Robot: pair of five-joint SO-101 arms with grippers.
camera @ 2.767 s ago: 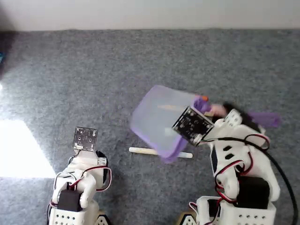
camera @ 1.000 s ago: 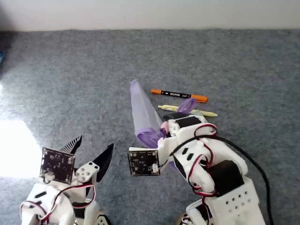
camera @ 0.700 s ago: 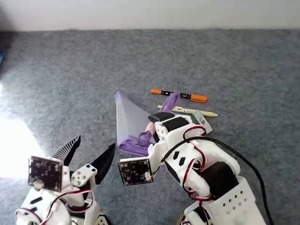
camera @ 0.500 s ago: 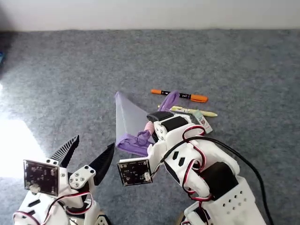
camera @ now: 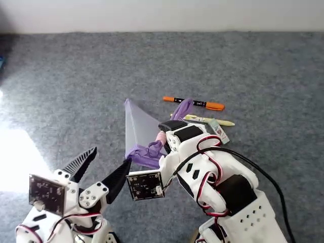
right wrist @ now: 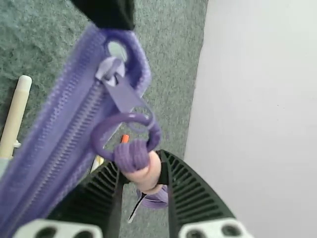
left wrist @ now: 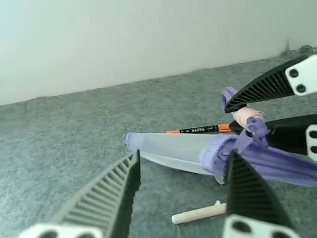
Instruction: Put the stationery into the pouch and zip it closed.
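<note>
Grey carpeted worktop [camera: 253,66], white wall [left wrist: 124,39] behind. My right claw [right wrist: 142,166] pinches the zip charm [left wrist: 245,117], holding the pouch [camera: 137,129] up on edge (likely so the other can brace it). Left claw [camera: 112,155] gapes wide just beside. Orange marker [camera: 193,103] and pale pen [camera: 202,120] lie outside it.

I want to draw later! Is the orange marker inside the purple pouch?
No, the orange marker lies on the grey mat outside the pouch.

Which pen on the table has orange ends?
The black-barrelled marker; the yellow pen beside it and the cream pen show no orange.
</note>
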